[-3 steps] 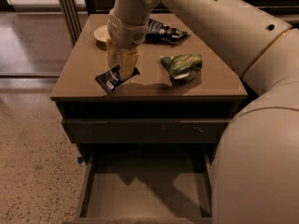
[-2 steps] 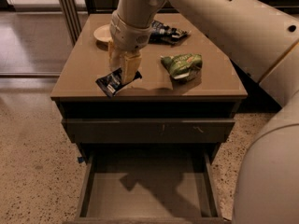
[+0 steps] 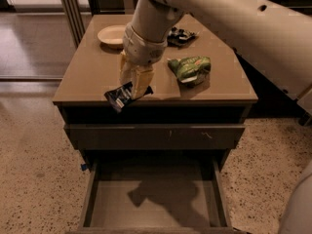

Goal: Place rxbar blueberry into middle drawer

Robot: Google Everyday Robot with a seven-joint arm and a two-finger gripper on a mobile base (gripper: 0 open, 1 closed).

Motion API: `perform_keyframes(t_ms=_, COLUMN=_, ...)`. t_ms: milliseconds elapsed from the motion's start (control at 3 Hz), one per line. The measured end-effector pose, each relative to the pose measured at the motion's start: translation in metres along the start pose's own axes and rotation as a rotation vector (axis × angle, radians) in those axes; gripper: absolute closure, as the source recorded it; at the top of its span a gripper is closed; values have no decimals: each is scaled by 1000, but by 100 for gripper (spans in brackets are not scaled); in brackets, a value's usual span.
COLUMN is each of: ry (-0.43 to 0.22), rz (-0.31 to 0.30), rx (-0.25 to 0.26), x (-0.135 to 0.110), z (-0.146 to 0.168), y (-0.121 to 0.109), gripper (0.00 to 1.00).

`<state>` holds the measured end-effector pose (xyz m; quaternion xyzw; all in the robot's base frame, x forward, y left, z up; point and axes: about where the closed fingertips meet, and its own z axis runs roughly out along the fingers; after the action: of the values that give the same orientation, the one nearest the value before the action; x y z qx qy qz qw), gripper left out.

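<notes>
Camera view: hand [image 3: 135, 85] pinching rxbar blueberry [image 3: 118, 98] at tabletop [image 3: 92, 79] front edge, w/ middle drawer [image 3: 156, 206] open below.

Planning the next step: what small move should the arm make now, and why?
Probably carry it forward, then down: the gripper holds the rxbar blueberry at the front edge of the cabinet top, and the middle drawer lies open below.

Dim overhead light: claw [image 3: 135, 87] at tabletop [image 3: 87, 74] edge shadows the middle drawer [image 3: 111, 207].
</notes>
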<state>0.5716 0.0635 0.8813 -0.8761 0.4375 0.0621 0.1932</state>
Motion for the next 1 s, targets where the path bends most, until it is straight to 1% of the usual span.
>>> perform_keyframes(t_ms=333, ry=-5, rz=38, rx=5, x=-6, z=13, y=18, gripper=100)
perform_keyframes(t_ms=667, ry=-5, rz=38, rx=5, x=-6, z=13, y=18, gripper=100)
perform_keyframes(t_ms=1000, ry=-13, rz=44, rx=17, x=-6, z=13, y=22, gripper=100)
